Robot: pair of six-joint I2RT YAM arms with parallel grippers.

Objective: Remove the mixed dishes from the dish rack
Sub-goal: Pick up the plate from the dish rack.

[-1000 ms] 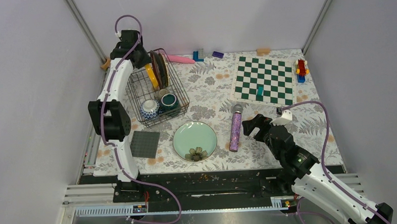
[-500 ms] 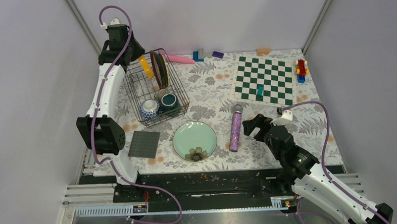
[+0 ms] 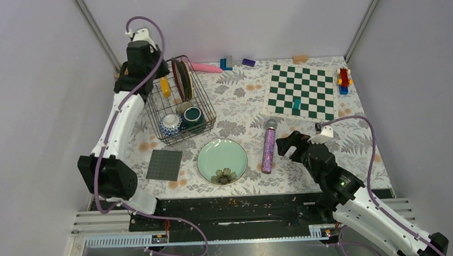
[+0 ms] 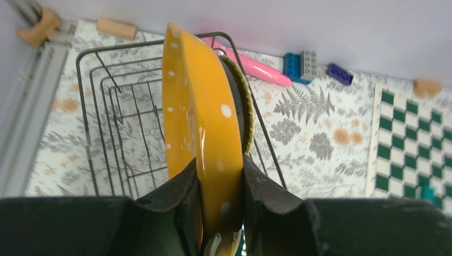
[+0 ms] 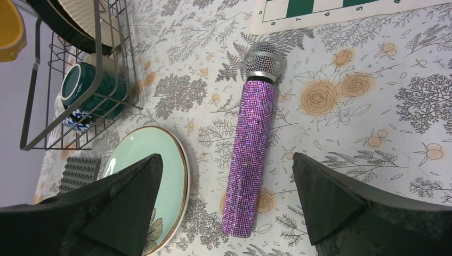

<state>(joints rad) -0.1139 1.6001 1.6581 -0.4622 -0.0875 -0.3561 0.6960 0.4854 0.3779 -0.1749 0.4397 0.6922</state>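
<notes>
My left gripper point(image 3: 154, 75) point(image 4: 221, 181) is shut on the rim of the yellow plate point(image 3: 164, 86) point(image 4: 200, 117) and holds it on edge over the back of the dish rack point(image 3: 154, 111) point(image 4: 101, 101). The dark red-rimmed plate point(image 3: 181, 78) point(image 4: 244, 101) stands in the rack beside it. The teal mug point(image 3: 192, 115) point(image 5: 88, 85) and blue-white bowl point(image 3: 170, 124) sit at the rack's front. The greyish cup is just behind the teal mug. The pale green plate point(image 3: 222, 160) point(image 5: 154, 170) lies on the table. My right gripper point(image 3: 288, 144) point(image 5: 228, 159) is open and empty.
A purple glitter microphone point(image 3: 269, 146) point(image 5: 253, 154) lies between the right gripper's fingers' line and the green plate. A grey square mat point(image 3: 164, 165) lies front left. A chessboard point(image 3: 301, 91), pink stick point(image 3: 205, 67) and toy blocks point(image 3: 227, 63) lie at the back.
My left gripper has lifted the yellow plate up, away from the dark plate in the rack, and the left arm's elbow has swung out to the left. The right arm has not moved.
</notes>
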